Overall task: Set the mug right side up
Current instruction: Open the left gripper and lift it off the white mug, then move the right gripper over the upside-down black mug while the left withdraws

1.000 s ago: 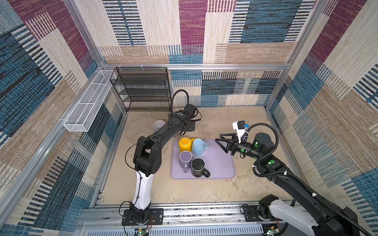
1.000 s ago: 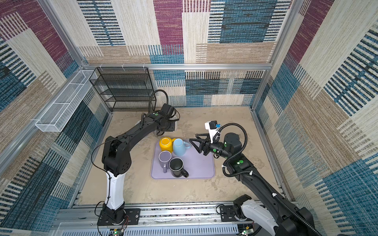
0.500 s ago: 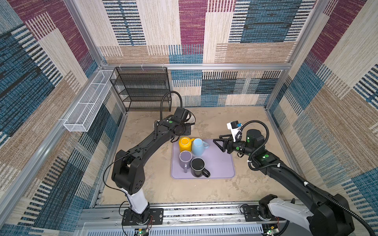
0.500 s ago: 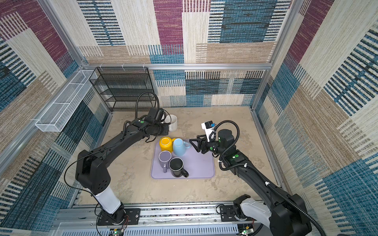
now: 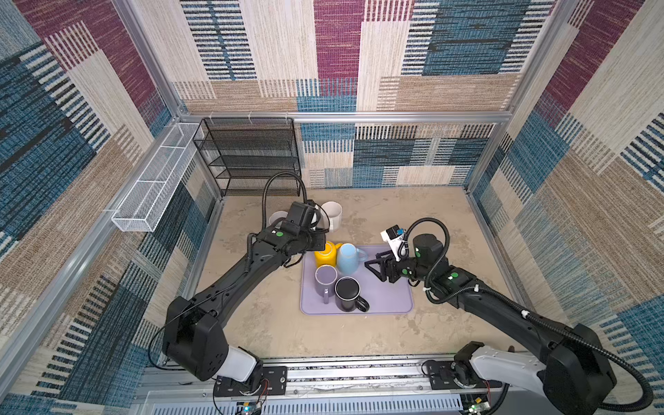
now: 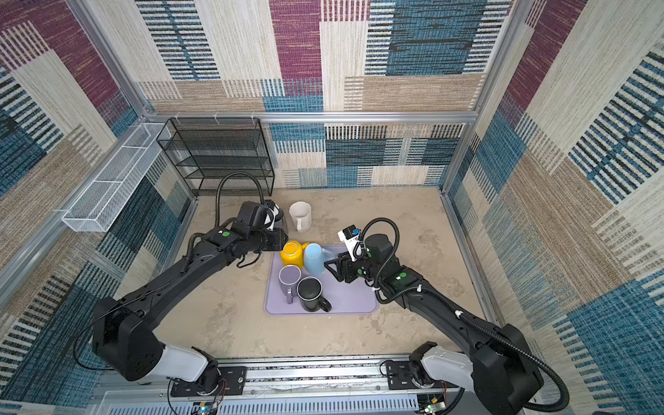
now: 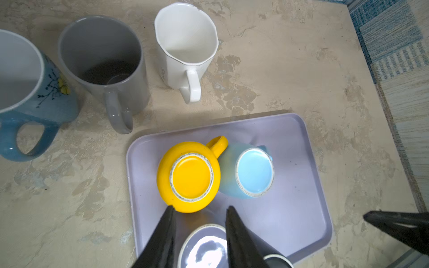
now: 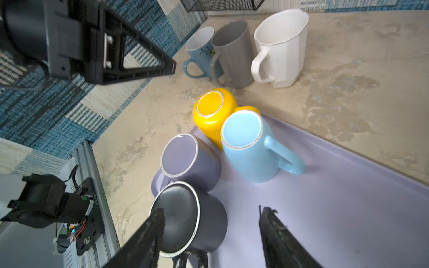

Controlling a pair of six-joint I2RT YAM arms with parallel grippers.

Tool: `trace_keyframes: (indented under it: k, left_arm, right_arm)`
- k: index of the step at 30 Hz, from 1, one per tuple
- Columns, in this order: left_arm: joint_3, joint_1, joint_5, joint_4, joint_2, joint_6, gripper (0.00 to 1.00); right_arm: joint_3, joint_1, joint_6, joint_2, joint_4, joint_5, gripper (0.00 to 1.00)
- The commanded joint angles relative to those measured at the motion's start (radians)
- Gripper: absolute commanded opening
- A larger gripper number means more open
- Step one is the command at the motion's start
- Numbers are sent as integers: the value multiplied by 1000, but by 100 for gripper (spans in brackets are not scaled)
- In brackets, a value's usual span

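Left wrist view looks down on a lilac tray (image 7: 301, 185) lying mid-counter (image 7: 278, 69), a little toward the front edge. Four mugs stand upside down on the tray, bases up. The yellow mug (image 7: 191, 177) and pale blue mug (image 7: 254, 172) touch side by side along the tray's back edge. The purple mug (image 7: 206, 250) and black mug (image 8: 185, 220) sit close together in front of them, nearer the counter's front edge.

Three more mugs stand upright in a row on the bare counter behind the tray, toward the back edge: a patterned mug (image 7: 34, 92), a grey mug (image 7: 102, 53) and a white mug (image 7: 185, 41).

The left tool (image 7: 200, 207) hangs above the tray's back left corner, fingers apart and empty, tips near the yellow mug. The right tool (image 8: 211, 208) is over the tray's right half, fingers spread wide and empty, pointing toward the pale blue mug without touching it.
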Motion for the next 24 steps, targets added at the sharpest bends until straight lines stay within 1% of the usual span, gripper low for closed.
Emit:
trace_keyframes:
  k: [1, 3, 5, 8, 12, 19, 24]
  left_arm:
    - [-24, 14, 7, 11, -33, 32, 35]
    - [-42, 32, 4, 8, -59, 34, 35]
    - [-58, 55, 9, 7, -86, 35, 35]
    - [-85, 85, 21, 15, -119, 29, 35]
    - [-106, 111, 41, 26, -128, 26, 35]
    - [-114, 125, 59, 17, -120, 34, 35]
    - [-123, 125, 69, 11, -130, 32, 35]
  right_arm:
    - [-5, 36, -4, -3, -54, 62, 67]
    - [-6, 58, 11, -8, -60, 59, 67]
    - [-3, 71, 32, -14, -87, 89, 67]
    - [-7, 87, 56, -28, -117, 99, 66]
    - [-9, 120, 72, -34, -148, 113, 66]
    - [5, 206, 91, -16, -190, 138, 66]
    - [26, 264, 91, 25, -229, 193, 66]
